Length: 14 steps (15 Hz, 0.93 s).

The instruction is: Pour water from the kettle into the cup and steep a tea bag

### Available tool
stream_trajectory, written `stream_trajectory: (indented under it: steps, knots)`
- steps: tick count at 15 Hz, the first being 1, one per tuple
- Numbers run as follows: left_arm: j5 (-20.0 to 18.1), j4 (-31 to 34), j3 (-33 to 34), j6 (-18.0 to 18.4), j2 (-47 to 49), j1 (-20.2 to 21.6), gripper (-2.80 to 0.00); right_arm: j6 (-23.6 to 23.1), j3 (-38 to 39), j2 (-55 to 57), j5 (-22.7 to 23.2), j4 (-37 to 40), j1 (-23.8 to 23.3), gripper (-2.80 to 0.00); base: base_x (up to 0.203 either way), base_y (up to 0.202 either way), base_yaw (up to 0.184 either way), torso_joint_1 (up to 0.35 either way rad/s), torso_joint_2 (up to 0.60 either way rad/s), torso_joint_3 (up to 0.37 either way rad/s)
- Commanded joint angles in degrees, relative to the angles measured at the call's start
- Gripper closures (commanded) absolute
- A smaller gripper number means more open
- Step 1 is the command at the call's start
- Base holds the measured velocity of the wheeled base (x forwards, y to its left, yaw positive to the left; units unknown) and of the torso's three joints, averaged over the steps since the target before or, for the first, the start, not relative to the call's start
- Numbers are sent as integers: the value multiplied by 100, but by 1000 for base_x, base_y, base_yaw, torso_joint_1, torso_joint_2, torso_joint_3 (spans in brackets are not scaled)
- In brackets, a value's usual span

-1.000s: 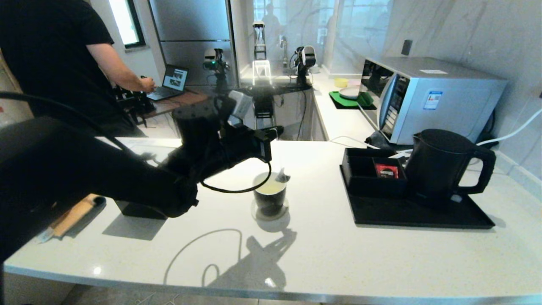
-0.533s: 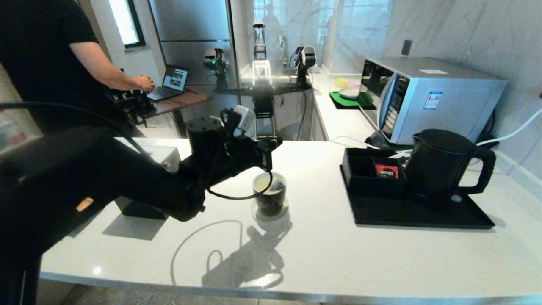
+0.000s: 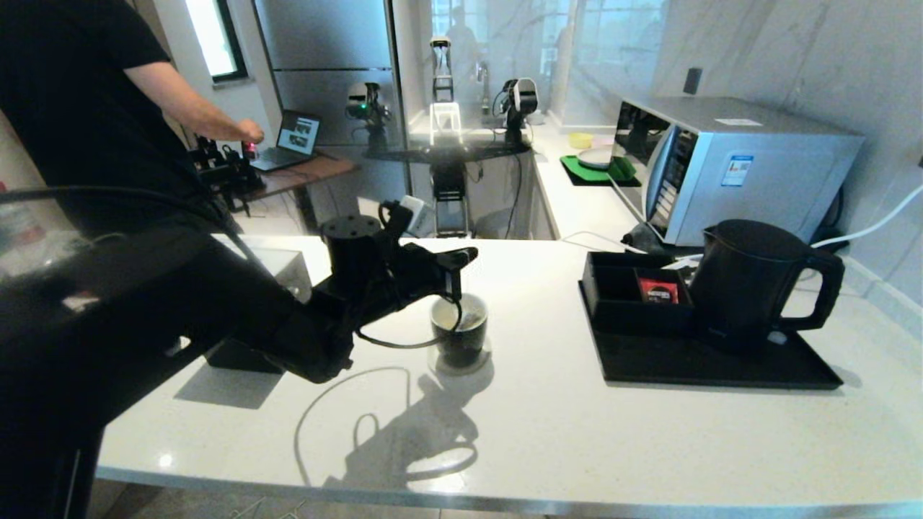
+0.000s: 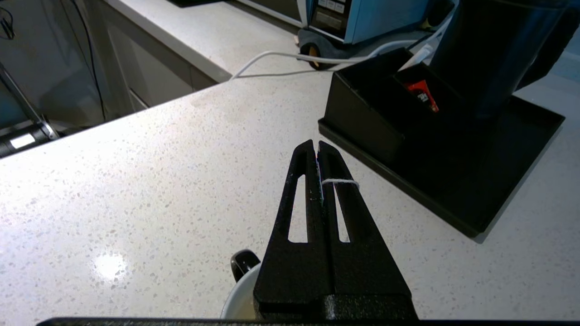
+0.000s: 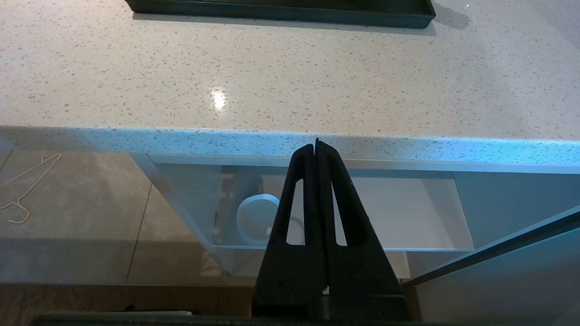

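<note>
The small black cup (image 3: 459,337) stands on a round pale coaster (image 3: 461,362) in the middle of the counter. My left gripper (image 3: 469,255) hovers just above its rim, shut on the tea bag's white string (image 4: 340,182), which loops over one finger. The greyish tea bag (image 3: 474,317) hangs down inside the cup, in the pale water (image 3: 454,318). In the left wrist view the gripper (image 4: 316,146) hides most of the cup's white rim (image 4: 239,294). The black kettle (image 3: 750,285) stands upright on the black tray (image 3: 721,366) at the right. My right gripper (image 5: 316,145) is shut and empty, just out past the counter's front edge.
A black box (image 3: 613,295) holding a red packet (image 3: 657,290) sits on the tray beside the kettle. A microwave (image 3: 728,166) stands behind it. A black cube-shaped box (image 3: 234,358) is half hidden under my left arm. A person stands at the far left.
My left gripper has come down and slightly back over the cup. The tea bag, which hung at the rim, is now inside the cup. The person's arm at the back has moved.
</note>
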Motion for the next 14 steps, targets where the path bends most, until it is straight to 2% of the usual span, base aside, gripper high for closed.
stream_trajectory:
  steps: [1,14]
  knots:
    - [-10,-46,19,3,158,1,0,-5,0,24,2,-1,-2,0,0,0,0,0,0,0]
    - [2,-259,-9,-5,405,12,0,-5,0,24,2,-1,-2,0,0,0,0,0,0,0]
